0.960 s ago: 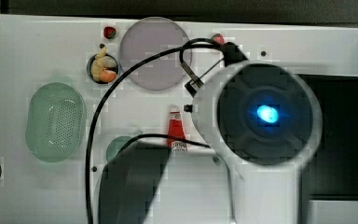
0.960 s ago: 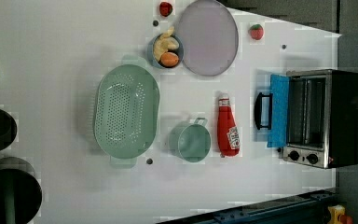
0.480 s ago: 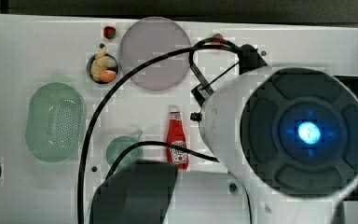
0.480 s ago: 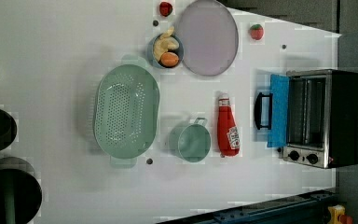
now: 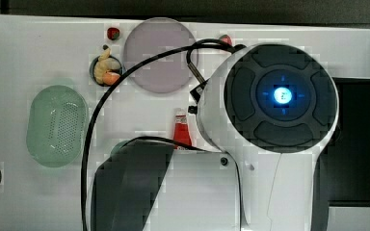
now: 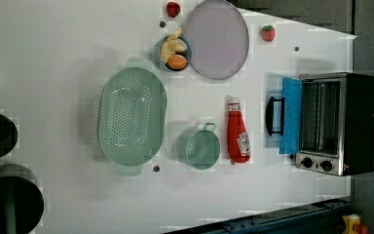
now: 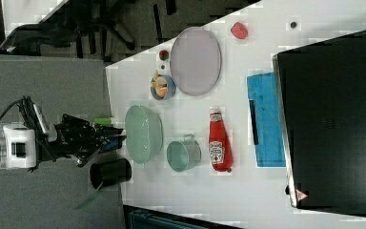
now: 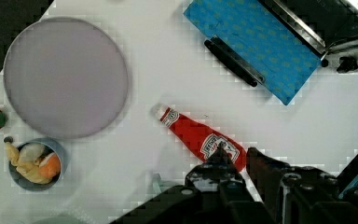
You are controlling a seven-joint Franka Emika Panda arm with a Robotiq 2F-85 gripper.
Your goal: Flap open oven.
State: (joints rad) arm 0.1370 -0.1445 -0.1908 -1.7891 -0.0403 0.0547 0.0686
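The oven (image 6: 338,123) stands at the counter's (image 6: 53,48) edge on the left view's right, about midway along that edge. Its blue-tinted door (image 6: 290,116) is already dropped flat onto the counter, the black handle (image 6: 271,116) pointing toward the counter's middle, and the two knobs (image 6: 316,164) sit at the end of the front nearer the left view's bottom.

In the wrist view the fingers (image 8: 235,161) stand nearly closed with only a narrow gap between them, gripping nothing. They hang in the air above the thick end of a red ketchup bottle (image 8: 199,136) that lies on its side, and the lowered door (image 8: 254,44) and its handle (image 8: 230,60) lie well apart from them, beyond the bottle. In the right view the gripper (image 7: 112,139) is raised clear of everything on the counter.

Between the bottle and the counter's far edge are a lilac plate (image 6: 217,38), a small bowl of toy food (image 6: 172,51), a green colander (image 6: 132,116) and a green cup (image 6: 200,146).
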